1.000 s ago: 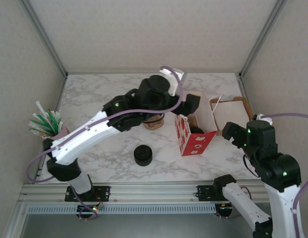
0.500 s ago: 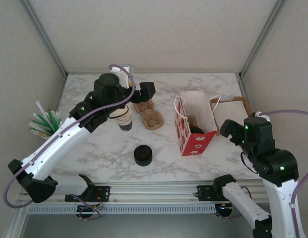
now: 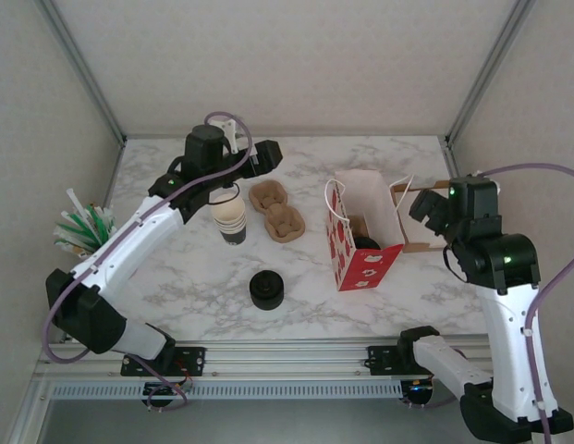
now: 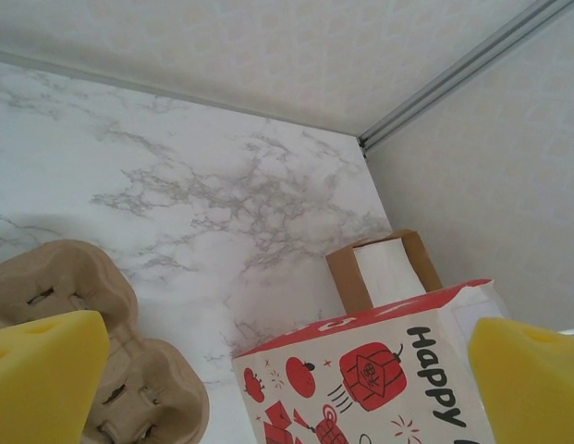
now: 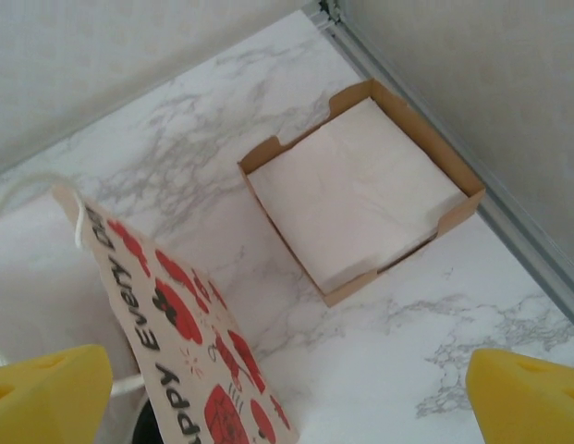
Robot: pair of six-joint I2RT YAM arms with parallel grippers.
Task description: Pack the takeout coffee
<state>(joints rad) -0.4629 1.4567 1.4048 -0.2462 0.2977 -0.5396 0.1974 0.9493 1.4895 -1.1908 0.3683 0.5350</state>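
Jaws of left gripper (image 4: 291, 375) and right gripper (image 5: 287, 388) are spread wide, empty; takeout coffee (image 3: 366, 243) appears seated inside the gift bag (image 3: 360, 266); napkins (image 5: 356, 185), if next, are best pinched from above.

The worktop (image 3: 185, 287), a white surface veined with grey like marble, is being enclosed on three sides by pale cream wall panels (image 3: 287, 65) with a fine textured finish. The panels are being joined at the back corners by slim aluminium posts (image 3: 80, 65), which are being shown slanting outward in the top view. Along the near edge, the worktop is being bordered by a ribbed metal rail (image 3: 287, 356). The whole enclosure is being lit softly and evenly, and only faint, blurred shadows are being cast on the marble pattern. No sharp highlights are being thrown onto the walls.
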